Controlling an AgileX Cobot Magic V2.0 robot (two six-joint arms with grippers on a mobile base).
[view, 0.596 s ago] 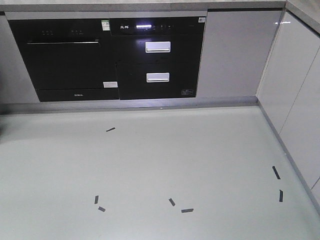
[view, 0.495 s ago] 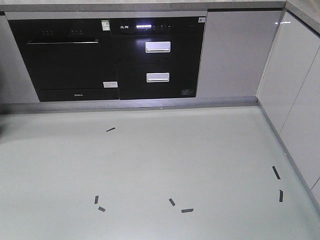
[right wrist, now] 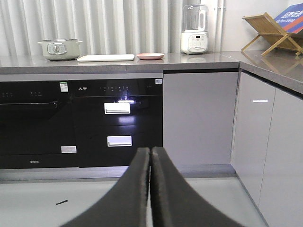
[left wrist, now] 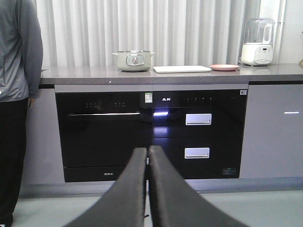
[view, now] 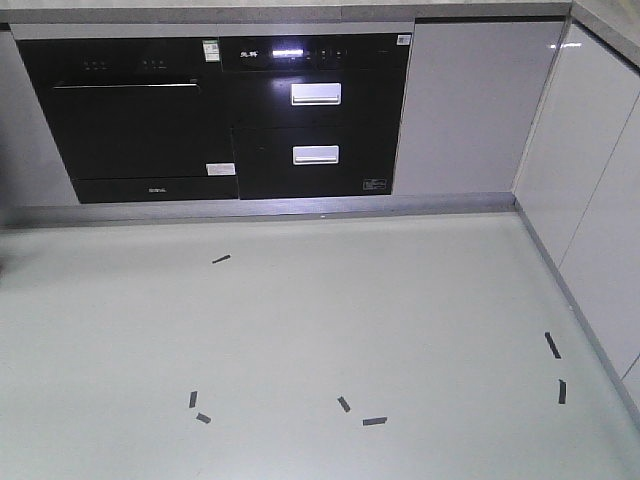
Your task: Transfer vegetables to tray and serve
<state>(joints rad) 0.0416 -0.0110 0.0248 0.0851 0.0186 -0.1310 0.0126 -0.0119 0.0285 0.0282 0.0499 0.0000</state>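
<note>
Grey kitchen floor [view: 320,330] fills the front view, short black tape marks [view: 221,259] dotted across it. At 12 o'clock the black oven [view: 125,120] sits beside two drawers [view: 315,95] with silver handles.

Over to the left wrist view: the left claw [left wrist: 147,151] is pinched tight, fingers pressed together with nothing between them, pointing straight at the oven front. Up at 12 o'clock on the grey bench [left wrist: 80,74] stands a pale green pot [left wrist: 135,60]. The white tray [left wrist: 182,69] lies flat just on its 3 o'clock side, then comes a pink plate [left wrist: 224,67], then a blender [left wrist: 257,42]. A person [left wrist: 16,71] in grey stands at 9 o'clock by the bench end.

Right wrist view now: the right claw [right wrist: 150,152] is closed on nothing too, and the tray sits up at 11 o'clock from it, between pot and plate. A wooden rack [right wrist: 270,28] leans at 2 o'clock on the side bench. What the pot holds cannot be seen from down here.
</note>
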